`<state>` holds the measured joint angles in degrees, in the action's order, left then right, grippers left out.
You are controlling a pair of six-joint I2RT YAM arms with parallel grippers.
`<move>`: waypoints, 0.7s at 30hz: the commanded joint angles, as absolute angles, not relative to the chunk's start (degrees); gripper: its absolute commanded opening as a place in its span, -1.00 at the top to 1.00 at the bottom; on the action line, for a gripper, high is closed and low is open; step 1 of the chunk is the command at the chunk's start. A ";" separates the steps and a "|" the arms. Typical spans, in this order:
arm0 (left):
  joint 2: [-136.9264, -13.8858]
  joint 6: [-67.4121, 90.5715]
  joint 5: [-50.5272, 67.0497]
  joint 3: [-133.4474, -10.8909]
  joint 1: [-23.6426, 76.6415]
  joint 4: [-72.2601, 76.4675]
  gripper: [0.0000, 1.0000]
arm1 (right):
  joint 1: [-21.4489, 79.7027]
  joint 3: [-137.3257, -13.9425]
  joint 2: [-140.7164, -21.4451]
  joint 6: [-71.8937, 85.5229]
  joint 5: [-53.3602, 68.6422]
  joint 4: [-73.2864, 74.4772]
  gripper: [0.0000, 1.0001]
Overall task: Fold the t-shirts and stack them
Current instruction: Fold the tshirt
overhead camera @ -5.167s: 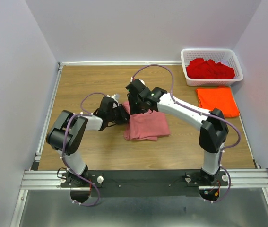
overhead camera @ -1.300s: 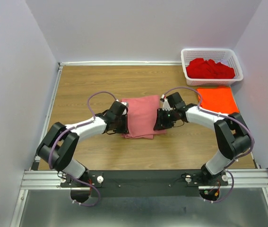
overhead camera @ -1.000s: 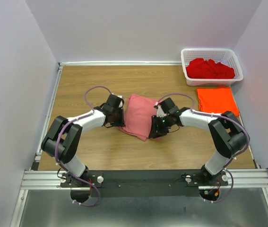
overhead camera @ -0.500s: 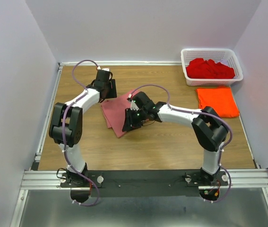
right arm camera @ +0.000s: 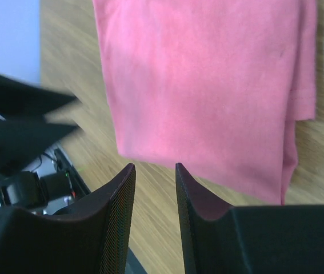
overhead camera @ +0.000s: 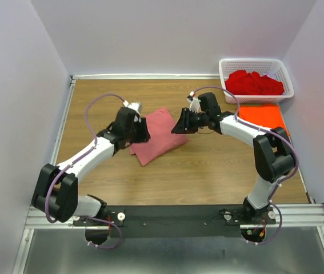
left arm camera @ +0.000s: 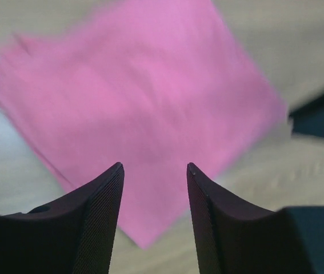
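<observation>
The folded salmon-pink t-shirt (overhead camera: pixel 159 137) lies turned at an angle on the wooden table, left of middle. My left gripper (overhead camera: pixel 143 131) hovers over its left edge, open and empty. In the left wrist view the shirt (left arm camera: pixel 139 97) fills the space beyond the fingertips (left arm camera: pixel 116 171). My right gripper (overhead camera: pixel 178 126) is at the shirt's right corner, jaws a little apart with nothing between them. The shirt (right arm camera: pixel 207 85) lies just past it in the right wrist view. The orange t-shirt (overhead camera: pixel 264 116) lies flat at the right. The red t-shirts (overhead camera: pixel 253 83) are piled in the basket.
A white lattice basket (overhead camera: pixel 256 60) stands at the back right corner, just behind the orange shirt. White walls enclose the table on the left, back and right. The right arm (overhead camera: pixel 242 128) reaches across in front of the orange shirt.
The pink shirt was slid left and turned by both grippers. Since half a second ago the left gripper has swung from the far side to the shirt's left edge, and the right gripper has drawn back right.
</observation>
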<state>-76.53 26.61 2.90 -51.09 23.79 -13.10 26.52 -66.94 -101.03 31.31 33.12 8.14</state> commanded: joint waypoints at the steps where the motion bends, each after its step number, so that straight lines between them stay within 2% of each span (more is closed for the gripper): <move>1: -78.57 30.93 10.72 -44.66 29.26 -16.61 -0.04 | 24.88 -64.43 -105.11 28.74 39.99 2.73 0.17; 6: -83.14 31.64 12.48 -40.87 30.06 -18.63 0.15 | 22.33 -61.27 -110.29 27.25 40.34 0.71 0.17; 10: -83.67 31.73 8.97 -40.16 30.15 -22.14 0.18 | 20.66 -55.05 -112.50 27.77 39.02 -2.28 0.18; 13: -83.67 31.03 7.04 -40.69 29.97 -23.99 0.18 | 19.78 -51.25 -111.01 29.00 37.80 -2.81 0.18; 17: -84.11 29.80 4.31 -42.01 28.75 -25.49 0.21 | 19.78 -46.33 -103.13 30.14 37.00 -2.81 0.18; 19: -82.19 29.36 2.64 -43.41 27.69 -26.36 0.20 | 19.78 -45.53 -99.77 30.93 37.00 -2.64 0.18; 21: -78.25 29.53 0.54 -44.64 27.08 -26.80 0.01 | 20.38 -46.83 -95.91 32.60 38.57 -2.81 0.16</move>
<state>-83.11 30.87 7.27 -42.61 28.84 -21.76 20.14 -46.61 -101.45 30.98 40.49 -4.45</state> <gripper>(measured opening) 0.422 0.410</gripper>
